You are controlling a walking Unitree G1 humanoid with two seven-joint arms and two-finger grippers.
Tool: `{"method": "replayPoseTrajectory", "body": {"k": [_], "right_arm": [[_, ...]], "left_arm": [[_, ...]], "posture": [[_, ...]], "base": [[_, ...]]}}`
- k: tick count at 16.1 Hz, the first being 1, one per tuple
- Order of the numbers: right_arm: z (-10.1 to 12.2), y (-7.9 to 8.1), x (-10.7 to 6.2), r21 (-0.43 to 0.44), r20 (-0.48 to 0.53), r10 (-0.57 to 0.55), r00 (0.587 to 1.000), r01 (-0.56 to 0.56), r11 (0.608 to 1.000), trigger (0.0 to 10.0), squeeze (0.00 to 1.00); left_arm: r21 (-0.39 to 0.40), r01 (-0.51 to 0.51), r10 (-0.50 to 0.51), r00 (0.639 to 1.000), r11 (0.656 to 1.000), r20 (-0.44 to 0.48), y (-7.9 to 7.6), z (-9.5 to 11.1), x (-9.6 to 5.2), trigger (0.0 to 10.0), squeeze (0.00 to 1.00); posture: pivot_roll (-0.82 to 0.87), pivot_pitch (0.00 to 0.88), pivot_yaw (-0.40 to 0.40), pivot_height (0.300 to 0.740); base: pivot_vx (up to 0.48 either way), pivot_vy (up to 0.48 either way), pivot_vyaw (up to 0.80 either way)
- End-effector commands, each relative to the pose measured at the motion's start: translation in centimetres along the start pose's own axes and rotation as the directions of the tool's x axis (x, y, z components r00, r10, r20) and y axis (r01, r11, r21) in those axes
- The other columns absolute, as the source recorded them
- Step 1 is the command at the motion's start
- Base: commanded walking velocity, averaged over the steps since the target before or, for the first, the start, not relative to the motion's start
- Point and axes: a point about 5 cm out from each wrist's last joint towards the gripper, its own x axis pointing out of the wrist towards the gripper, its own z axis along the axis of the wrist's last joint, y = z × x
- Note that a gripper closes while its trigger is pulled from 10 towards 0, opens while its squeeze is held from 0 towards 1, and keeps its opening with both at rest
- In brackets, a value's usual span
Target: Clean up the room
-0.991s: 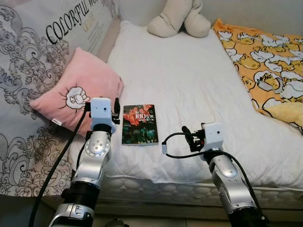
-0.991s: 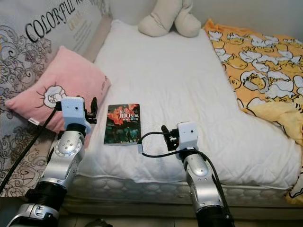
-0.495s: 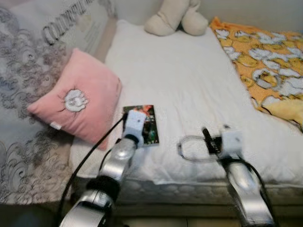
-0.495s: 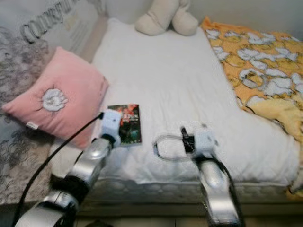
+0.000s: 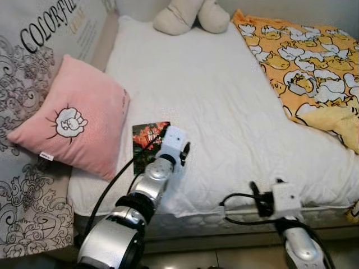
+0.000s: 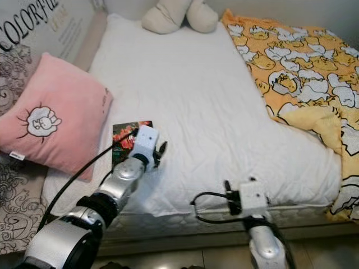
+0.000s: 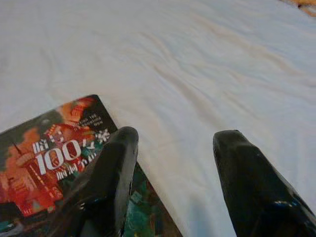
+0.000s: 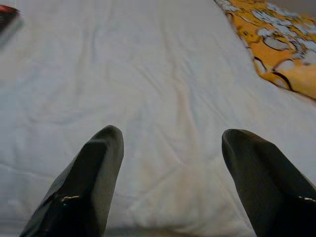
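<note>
- Head views: your left gripper (image 5: 182, 152) hangs over the book (image 5: 147, 138), which lies flat on the white bed (image 5: 224, 101) near its front edge, just beside the pink pillow (image 5: 73, 120). The arm covers the book's nearer half. Your right gripper (image 5: 255, 196) sits at the front edge, well apart from the book.
- Left wrist view: your jaws are released, one finger (image 7: 111, 173) over the book's (image 7: 54, 153) cover, the other over bare sheet. To do this well, in my judgement, shift sideways until the book's edge sits between the fingers, then press into the soft mattress so a finger can slide under; a flat book gives little lip to catch.
- Right wrist view: these jaws are released too, above plain sheet, with the yellow duck blanket (image 8: 276, 49) off at the far side.
- Around: a plush toy (image 5: 188, 14) rests at the far edge, the blanket covers the right side. Only the pillow crowds the book; keep your elbow off it.
</note>
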Motion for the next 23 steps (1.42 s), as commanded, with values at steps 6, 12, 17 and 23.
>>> {"method": "replayPoseTrajectory", "body": {"k": [6, 12, 17, 23], "right_arm": [[-1.7, 0.4, -3.0, -0.042, -0.077, 0.09, 0.993, -0.093, 0.995, 10.0, 0.0], [-1.8, 0.5, -5.2, -0.048, -0.106, 0.128, 0.986, -0.134, 0.99, 10.0, 0.0], [-1.7, 0.5, -6.0, -0.056, -0.125, 0.143, 0.982, -0.151, 0.987, 10.0, 0.0], [-1.6, 0.7, -5.6, -0.066, -0.13, 0.157, 0.979, -0.166, 0.984, 10.0, 0.0]], "left_arm": [[0.026, 0.048, -0.046, 0.996, 0.998, -0.071, -1.4, -0.4, 0.2, 10.0, 0.0], [0.011, 0.073, -0.072, 0.993, 0.997, -0.095, -2.2, -0.5, 0.3, 10.0, 0.0], [0.036, 0.057, -0.052, 0.99, 0.998, -0.129, -2.2, -1.2, 0.1, 10.0, 0.0], [0.12, -0.081, 0.103, 0.977, 0.989, -0.189, 1.0, -2.5, -0.3, 10.0, 0.0]], "posture": [[-0.2, 0.159, -0.067, 0.74], [-0.23, 0.205, -0.069, 0.74], [-0.24, 0.216, -0.079, 0.74], [-0.23, 0.209, -0.084, 0.74]], "base": [[0.0, 0.0, 0.0], [0.0, 0.0, 0.0], [0.0, 0.0, 0.0], [0.0, 0.0, 0.0]]}}
